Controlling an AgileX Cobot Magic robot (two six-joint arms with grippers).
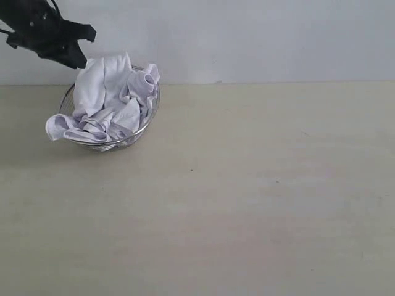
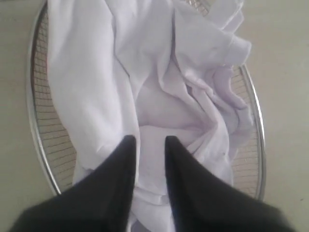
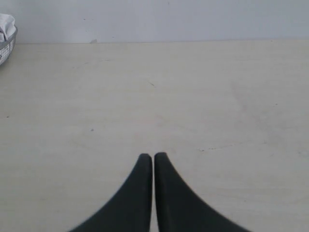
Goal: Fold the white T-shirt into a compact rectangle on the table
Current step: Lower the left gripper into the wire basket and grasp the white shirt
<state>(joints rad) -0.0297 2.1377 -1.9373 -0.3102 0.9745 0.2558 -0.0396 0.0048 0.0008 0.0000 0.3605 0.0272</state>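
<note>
Exterior view first: the white T-shirt [image 1: 111,98] sits crumpled in a wire basket [image 1: 152,112] at the far left of the table [image 1: 247,197], with one fold hanging over the near left rim. None of it is on the tabletop yet. The left gripper [image 1: 77,60] hovers at the far left edge of the pile, beside the tallest hump of cloth. The right gripper isn't visible here.

Left wrist view: the left gripper [image 2: 147,140] is parted just a little, with cloth showing through the gap, and nothing looks pinched. Below it the shirt [image 2: 159,96] fills the basket [image 2: 34,111] in deep folds. I'd say the step is getting the shirt out. The gap looks too narrow for a thick fold, so widen it and come down on one raised ridge. Take the cloth only and keep the tips off the mesh. Lift high enough to clear the rim, or the basket may drag along.

Right wrist view: the right gripper [image 3: 153,155] is clenched, with nothing in it, over bare table. The basket rim and a scrap of shirt peek in well away at the far left. That open stretch looks like the place to spread the shirt flat before any fold.
</note>
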